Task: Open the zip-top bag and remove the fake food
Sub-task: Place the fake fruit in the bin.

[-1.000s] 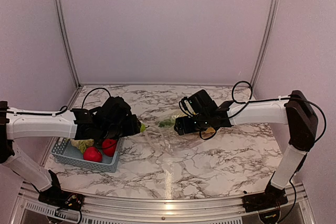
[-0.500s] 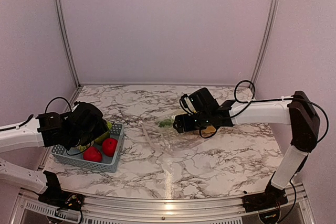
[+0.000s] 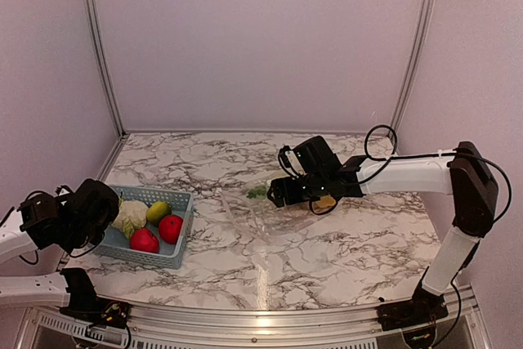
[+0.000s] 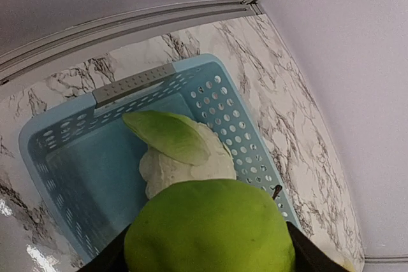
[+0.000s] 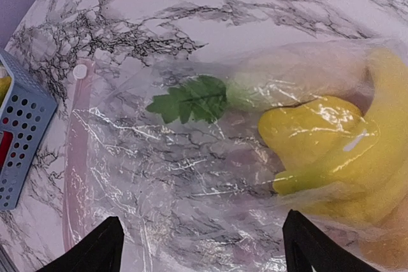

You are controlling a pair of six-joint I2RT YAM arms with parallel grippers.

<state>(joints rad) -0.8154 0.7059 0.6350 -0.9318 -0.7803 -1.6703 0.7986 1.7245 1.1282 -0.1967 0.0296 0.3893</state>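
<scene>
Two hands in view. The right hand (image 5: 201, 221) hangs over the zip-top bag (image 5: 159, 176) with its fingers (image 5: 95, 250) spread wide and nothing between them. Whether they touch the plastic cannot be told. The bag lies flat on the marble table (image 5: 268, 4), directly under that hand and reaching out ahead of it. Inside the bag, ahead of the fingers, are yellow fruit (image 5: 319, 138) and a green leaf (image 5: 191, 100) on a pale stalk.

The left hand (image 4: 205, 259) is well apart from the bag, at the blue basket (image 4: 51, 157). In the wrist view a green pear (image 4: 210, 227) fills the gap between the dark fingers (image 4: 105, 262), with the cabbage (image 4: 185, 151) just beyond it. In the top view a pear lies in the basket beside the cabbage and two red apples (image 3: 170, 228), past the tip of the hand. These are two different pears, and the left hand pinches the one in the wrist view.
</scene>
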